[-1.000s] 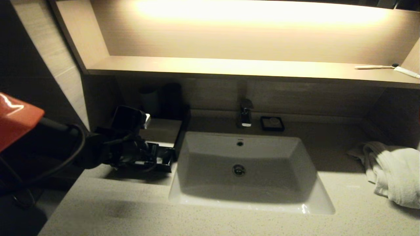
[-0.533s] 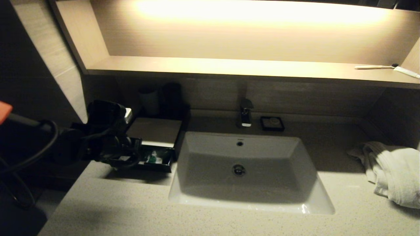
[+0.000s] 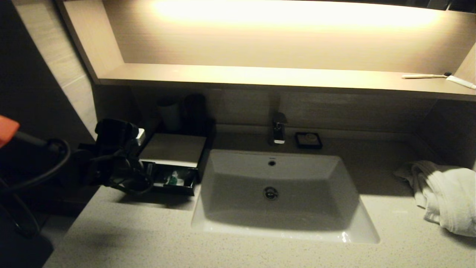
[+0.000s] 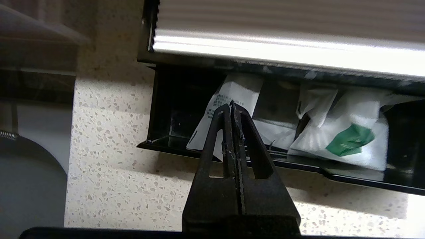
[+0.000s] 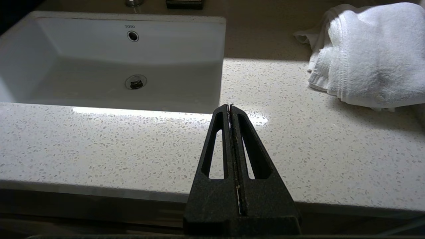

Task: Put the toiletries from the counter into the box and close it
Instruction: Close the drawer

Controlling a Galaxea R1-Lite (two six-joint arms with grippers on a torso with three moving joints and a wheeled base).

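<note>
Black drawer-style box [image 3: 174, 178] on the speckled counter [image 3: 156, 238], just left of the white sink [image 3: 275, 193], tray pulled partly out from under a pale flat lid [image 3: 174, 147]. Inside the open tray: white toiletry sachets [image 4: 232, 99], one with a green mark [image 4: 348, 142], leaning against each other and filling the tray's middle and one end; other end dark, contents impossible to tell. Left gripper [image 4: 232, 106] hovering above the tray's front edge, fingers pressed fully together, holding nothing. Right gripper [image 5: 229, 108] parked over the counter's front edge before the sink, fingers likewise pressed together, empty.

From the head view only: left gripper [image 3: 145, 175] a dark mass at the tray's left end, faucet [image 3: 278, 130], small black soap dish [image 3: 308, 140], toothbrush [image 3: 425, 76] on the lit shelf [image 3: 260, 76]. From the left wrist view only: printed text on a sachet. White towel [image 5: 368, 53] bunched on the counter right of the sink, clearest in the right wrist view.
</note>
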